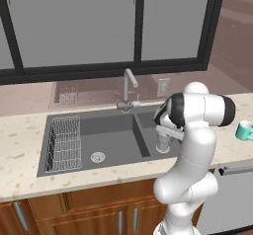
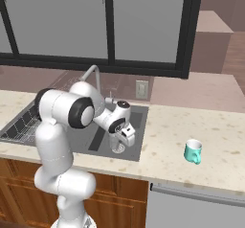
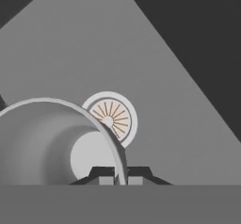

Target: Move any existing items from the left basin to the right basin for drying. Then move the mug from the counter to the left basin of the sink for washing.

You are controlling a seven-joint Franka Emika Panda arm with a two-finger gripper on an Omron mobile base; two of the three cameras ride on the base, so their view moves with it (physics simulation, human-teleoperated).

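Mug point(image 1: 245, 130) cut by frame edge; glass point(image 3: 56, 143) likewise.

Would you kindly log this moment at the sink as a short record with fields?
gripper: shut on the rim of the glass
glass position: held over the right basin, beside its drain
left basin: wire rack at its left end
mug: upright on the counter, to the right of the sink
faucet: behind the divider between the basins
step not yet done: mug into the left basin
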